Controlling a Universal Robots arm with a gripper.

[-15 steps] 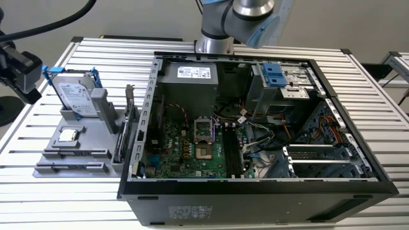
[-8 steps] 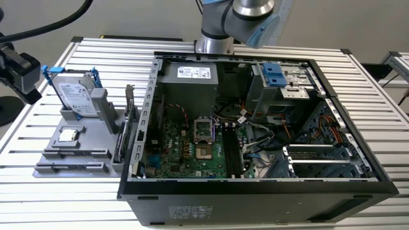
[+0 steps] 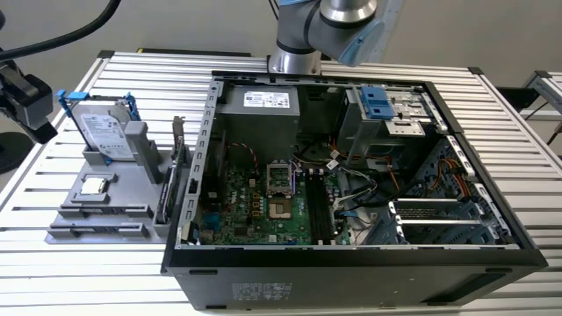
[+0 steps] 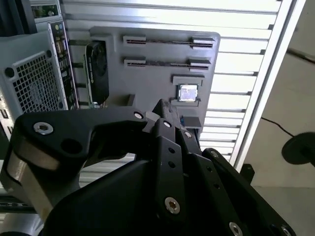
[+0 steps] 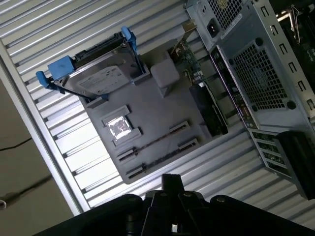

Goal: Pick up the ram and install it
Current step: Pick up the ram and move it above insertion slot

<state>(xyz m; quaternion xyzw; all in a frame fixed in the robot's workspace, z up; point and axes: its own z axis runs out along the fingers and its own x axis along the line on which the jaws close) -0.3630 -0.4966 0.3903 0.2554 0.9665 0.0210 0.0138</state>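
Slatted metal table [image 3: 79,276] carries open computer case [image 3: 351,276], lid off, motherboard exposed. Grey holder [image 3: 70,201] sits just beside case, on exterior view's left. Gripper [image 5: 171,183] hovers above holder, fingers together, nothing between them. Hard drive [image 3: 101,135] in blue rails stands upright in holder. Ram [image 4: 157,63], thin dark strip on edge, sits in holder slot, apart from gripper. Processor chip [image 4: 187,93] lies flat near that slot.

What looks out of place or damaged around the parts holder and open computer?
Nothing stands out. The ram lies straight in its slot on the gray holder, the hard drive rests in its cradle, and the open case shows no damage.
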